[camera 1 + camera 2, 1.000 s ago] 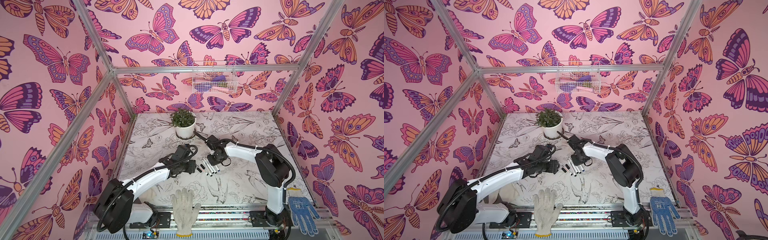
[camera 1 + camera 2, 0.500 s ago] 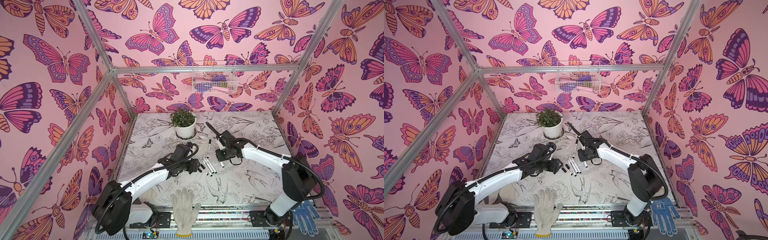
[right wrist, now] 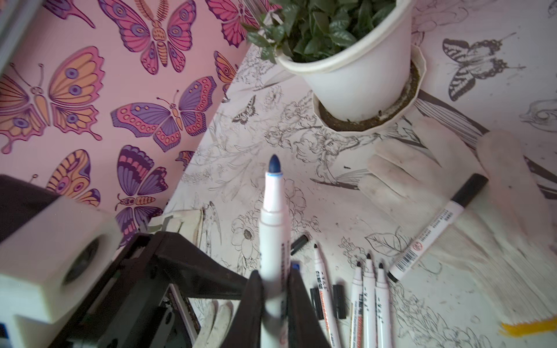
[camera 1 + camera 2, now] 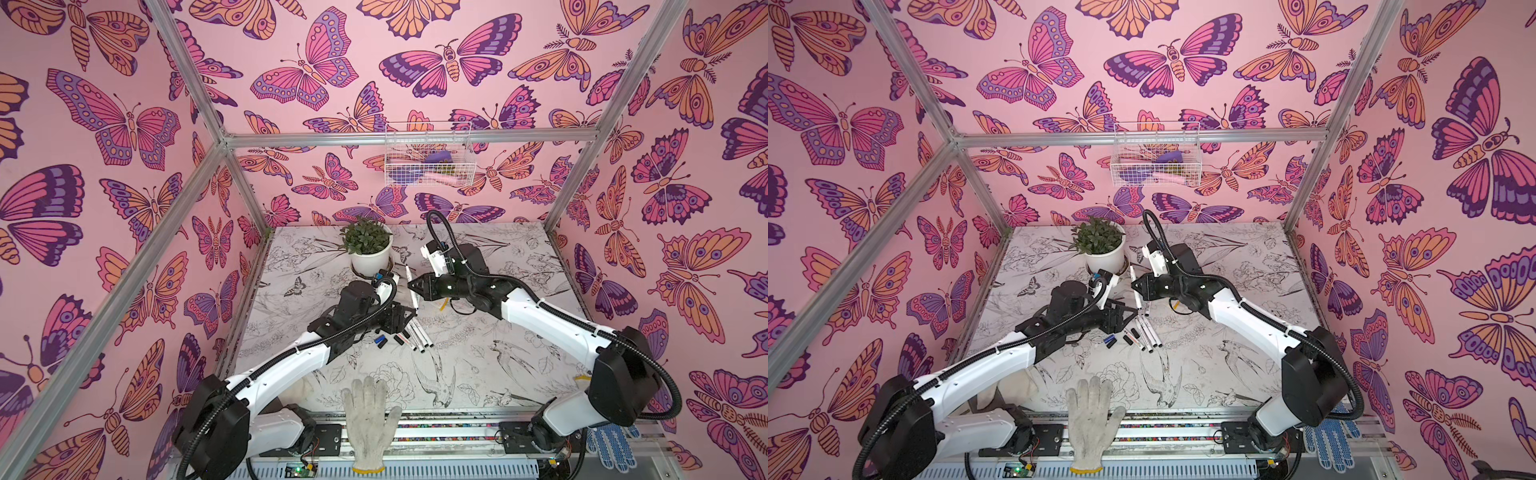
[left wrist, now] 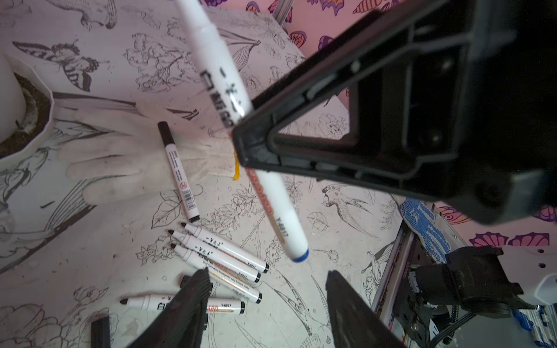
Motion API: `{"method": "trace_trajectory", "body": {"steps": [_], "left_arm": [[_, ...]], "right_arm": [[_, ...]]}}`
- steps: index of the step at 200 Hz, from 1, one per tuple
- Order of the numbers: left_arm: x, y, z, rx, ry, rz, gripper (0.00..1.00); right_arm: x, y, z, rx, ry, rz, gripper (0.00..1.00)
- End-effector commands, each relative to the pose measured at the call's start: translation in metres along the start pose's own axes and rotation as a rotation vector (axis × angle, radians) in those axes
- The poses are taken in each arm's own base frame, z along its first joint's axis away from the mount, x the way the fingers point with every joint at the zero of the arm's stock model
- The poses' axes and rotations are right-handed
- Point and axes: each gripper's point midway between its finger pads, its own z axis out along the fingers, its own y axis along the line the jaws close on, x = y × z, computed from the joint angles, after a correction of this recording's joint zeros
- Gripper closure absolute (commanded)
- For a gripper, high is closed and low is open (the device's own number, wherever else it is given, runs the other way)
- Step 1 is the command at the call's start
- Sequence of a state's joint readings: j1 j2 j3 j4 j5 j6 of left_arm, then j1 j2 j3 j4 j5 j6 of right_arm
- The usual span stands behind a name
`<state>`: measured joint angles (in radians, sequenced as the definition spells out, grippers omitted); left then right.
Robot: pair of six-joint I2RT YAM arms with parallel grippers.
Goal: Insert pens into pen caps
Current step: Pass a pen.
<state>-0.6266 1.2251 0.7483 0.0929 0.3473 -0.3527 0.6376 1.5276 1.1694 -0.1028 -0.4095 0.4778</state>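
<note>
Right pincer (image 3: 272, 290) clenched on blue-tipped pen (image 3: 272, 229), barrel lifted off counter (image 4: 478, 365), near potted plant (image 4: 368, 249). Left pincer (image 5: 268, 272) released, jaws well apart, nothing between them, above loose pens (image 5: 223, 256) lying farther from plant. Held pen's tail end just ahead of left pincer. Black caps (image 3: 340, 301) beside loose pens. Capped pen (image 5: 177, 171) on white glove (image 5: 120, 162), beside plant.

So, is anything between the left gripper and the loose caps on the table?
Nothing visible. The open left gripper hangs beside the blue cap and black caps; loose pens lie next to them, not across. The pen in the right gripper is farther back.
</note>
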Motion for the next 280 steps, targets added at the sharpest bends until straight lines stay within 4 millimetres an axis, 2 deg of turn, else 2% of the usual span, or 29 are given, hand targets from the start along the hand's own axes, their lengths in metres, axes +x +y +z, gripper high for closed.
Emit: {"method": "trace_trajectory", "body": {"steps": [1, 18, 29, 32, 39, 57, 83, 106, 137, 176, 199, 204, 217, 231, 235, 241, 252, 268, 280], "left_arm": [[-0.024, -0.008, -0.001, 0.041, -0.096, 0.023, 0.36], [-0.032, -0.015, 0.003, 0.091, -0.123, 0.007, 0.38], [-0.039, -0.02, 0.003, 0.109, -0.139, 0.0, 0.42], [-0.032, -0.014, 0.012, 0.102, -0.111, -0.012, 0.43], [-0.033, -0.014, 0.016, 0.105, -0.109, -0.016, 0.44], [-0.038, -0.014, 0.02, 0.111, -0.114, -0.012, 0.49], [-0.04, -0.014, 0.025, 0.117, -0.104, -0.017, 0.49], [-0.043, -0.014, 0.025, 0.121, -0.117, -0.021, 0.52], [-0.049, -0.018, 0.025, 0.141, -0.125, -0.011, 0.67], [-0.04, -0.016, 0.03, 0.152, -0.086, -0.032, 0.92], [-0.036, -0.009, 0.028, 0.127, -0.08, -0.055, 0.99], [-0.035, -0.006, 0.027, 0.114, -0.084, -0.063, 1.0], [-0.033, 0.006, 0.02, 0.068, -0.093, -0.094, 1.0], [-0.026, 0.034, 0.005, -0.05, -0.108, -0.159, 1.0], [-0.019, 0.045, 0.003, -0.089, -0.097, -0.186, 1.0], [-0.022, 0.055, -0.013, -0.143, -0.134, -0.207, 1.0], [-0.006, 0.083, -0.033, -0.269, -0.131, -0.256, 1.0], [0.02, 0.121, -0.065, -0.472, -0.128, -0.309, 1.0], [0.031, 0.136, -0.088, -0.566, -0.152, -0.349, 1.0]], "right_arm": [[-0.007, 0.015, -0.006, -0.068, -0.035, -0.008, 1.0], [-0.007, 0.018, -0.009, -0.077, -0.036, -0.014, 1.0], [-0.007, 0.02, -0.011, -0.082, -0.037, -0.018, 1.0], [-0.007, 0.02, -0.011, -0.082, -0.037, -0.017, 1.0], [-0.006, 0.021, -0.012, -0.083, -0.037, -0.021, 1.0], [-0.007, 0.023, -0.016, -0.086, -0.043, -0.027, 1.0], [-0.008, 0.025, -0.019, -0.09, -0.048, -0.036, 1.0], [-0.007, 0.025, -0.021, -0.09, -0.049, -0.039, 1.0], [-0.006, 0.025, -0.021, -0.085, -0.046, -0.046, 1.0], [-0.006, 0.026, -0.024, -0.085, -0.051, -0.05, 1.0], [-0.006, 0.026, -0.025, -0.083, -0.048, -0.054, 1.0], [-0.005, 0.026, -0.025, -0.084, -0.046, -0.059, 0.99], [-0.001, 0.023, -0.024, -0.074, -0.025, -0.072, 0.74], [0.008, 0.02, -0.022, -0.06, 0.012, -0.111, 0.62], [0.013, 0.02, -0.022, -0.053, 0.026, -0.13, 0.6], [0.021, 0.018, -0.019, -0.043, 0.056, -0.156, 0.58], [0.044, 0.019, -0.012, -0.039, 0.135, -0.201, 0.57], [0.091, 0.02, 0.004, -0.031, 0.297, -0.283, 0.56], [0.123, 0.018, 0.018, -0.016, 0.404, -0.337, 0.57]]}}
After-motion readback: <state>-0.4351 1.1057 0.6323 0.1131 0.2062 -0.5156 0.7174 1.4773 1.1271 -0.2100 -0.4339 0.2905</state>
